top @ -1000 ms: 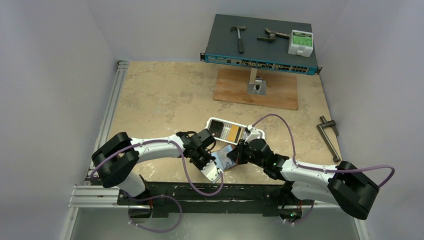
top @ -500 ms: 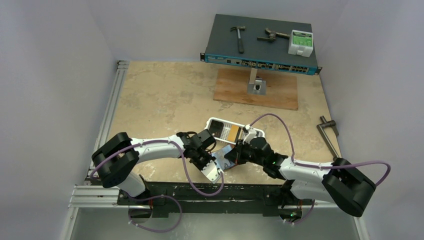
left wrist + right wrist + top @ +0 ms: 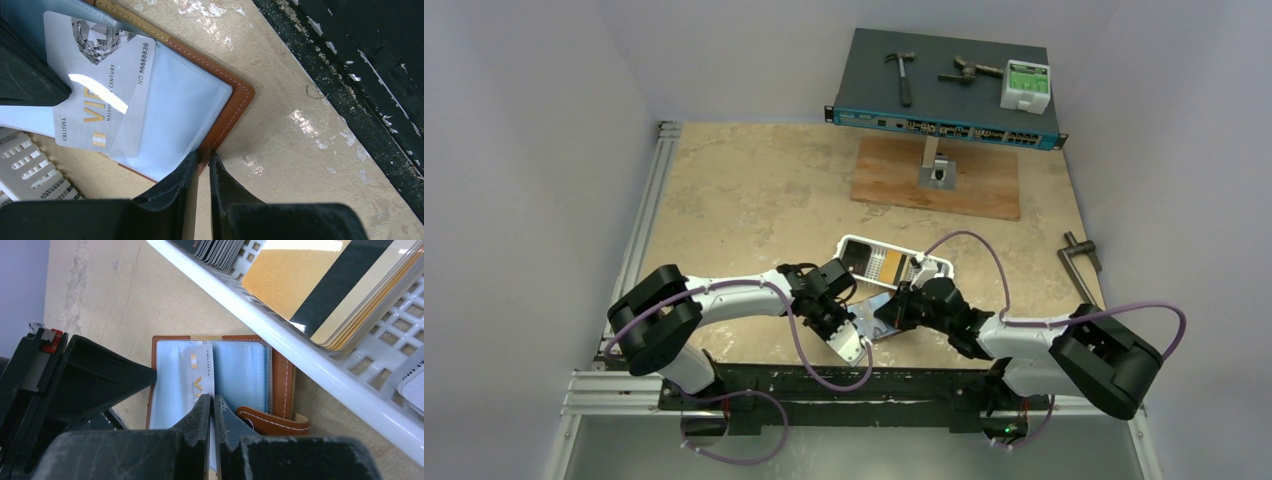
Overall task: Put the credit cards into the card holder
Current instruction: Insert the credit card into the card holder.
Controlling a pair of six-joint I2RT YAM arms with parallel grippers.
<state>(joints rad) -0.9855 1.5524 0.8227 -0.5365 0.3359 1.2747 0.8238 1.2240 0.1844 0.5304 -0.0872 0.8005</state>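
The brown leather card holder (image 3: 235,100) lies open near the table's front edge, its clear inner sleeves facing up. My left gripper (image 3: 204,156) is shut on the holder's stitched leather edge. A white-grey VIP credit card (image 3: 100,75) lies partly inside a sleeve. My right gripper (image 3: 212,401) is shut on that card (image 3: 202,372), which stands edge-on between the fingers above the holder (image 3: 282,380). From above, both grippers (image 3: 861,322) (image 3: 892,312) meet over the holder (image 3: 876,305). More credit cards (image 3: 310,285), orange-yellow with a black stripe, stand in the white slotted tray (image 3: 240,300).
The white tray (image 3: 894,243) sits just behind the holder, close to my right wrist. The black front rail (image 3: 350,75) runs next to the holder. Farther back are a wooden board (image 3: 936,178) and a network switch (image 3: 944,90) carrying tools. A metal crank (image 3: 1079,275) lies at the right.
The right arm's elbow has swung in to the left while its gripper stayed over the holder with the card. The left gripper has tightened slightly on the leather edge.
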